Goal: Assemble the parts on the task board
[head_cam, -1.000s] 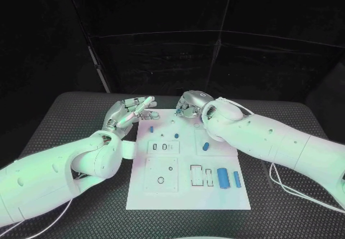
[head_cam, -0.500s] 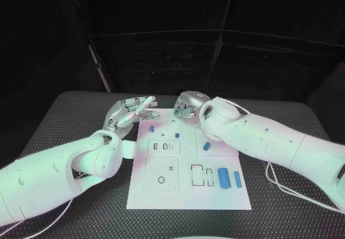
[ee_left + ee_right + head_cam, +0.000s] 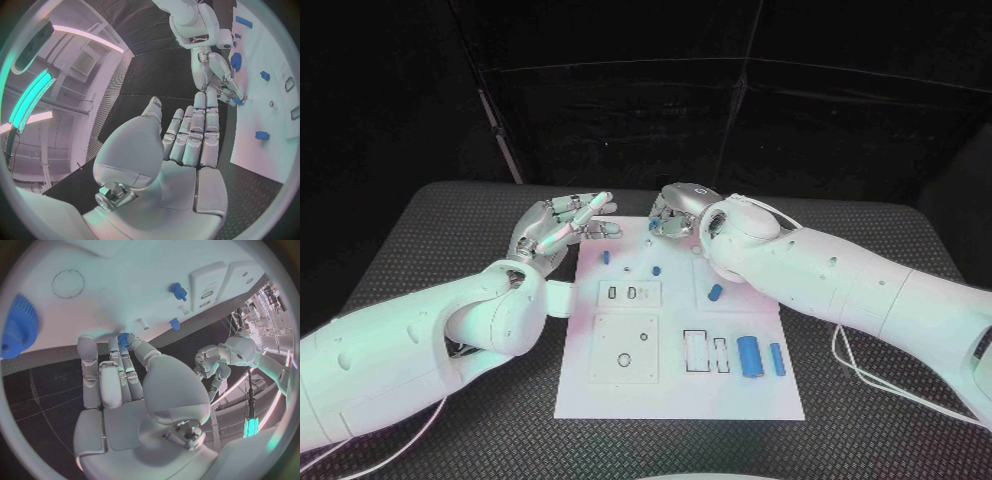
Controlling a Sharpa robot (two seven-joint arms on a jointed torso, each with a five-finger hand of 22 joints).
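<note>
Right hand (image 3: 674, 213) pinches small blue part (image 3: 123, 340) at task board (image 3: 678, 395) far edge — left hand (image 3: 561, 226) released; seat it w/ care.

From my head the scene is dim around a bright middle: the black backdrop swallows nearly all light, while the white task board (image 3: 678, 330) glows and my arms shine pale against the dark tabletop (image 3: 430, 250). Soft shadows fall beside my forearms onto the board's edges. At my left wrist, long ceiling light strips (image 3: 37, 100) glare bright, and my left hand (image 3: 181, 150) shows smooth highlights on its palm. Both wrist pictures are round fisheye circles in dark frames; straight edges bow, and detail smears toward the rims. My right hand (image 3: 134, 385) is evenly lit, the board behind it nearly washed out.
</note>
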